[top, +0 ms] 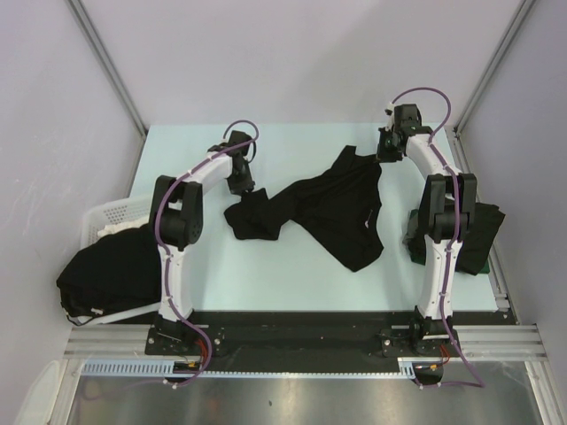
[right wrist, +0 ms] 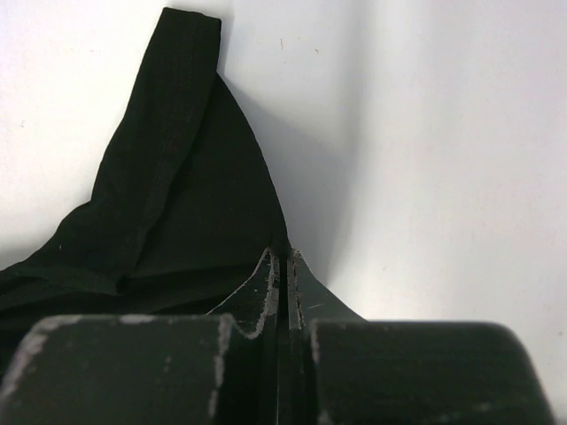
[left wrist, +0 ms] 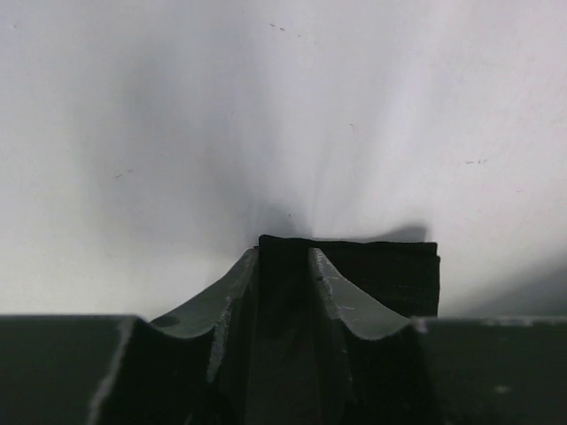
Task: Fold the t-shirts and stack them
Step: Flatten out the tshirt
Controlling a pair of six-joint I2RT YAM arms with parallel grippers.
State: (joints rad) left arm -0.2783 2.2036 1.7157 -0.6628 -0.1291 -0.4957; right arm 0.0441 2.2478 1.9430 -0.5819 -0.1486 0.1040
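While the right gripper (right wrist: 282,258) pinches a corner of the black t-shirt (top: 330,209) crumpled midway across the tabletop (top: 266,283), nearer its far edge, the left gripper (left wrist: 283,261) straddles a fold, jaws part-open, hold unclear; a shallow bite could slip, dropping that end

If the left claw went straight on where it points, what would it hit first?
Black t-shirt cloth: a strip lies between the fingers of the left gripper. The pale table seems just behind, depth unclear.
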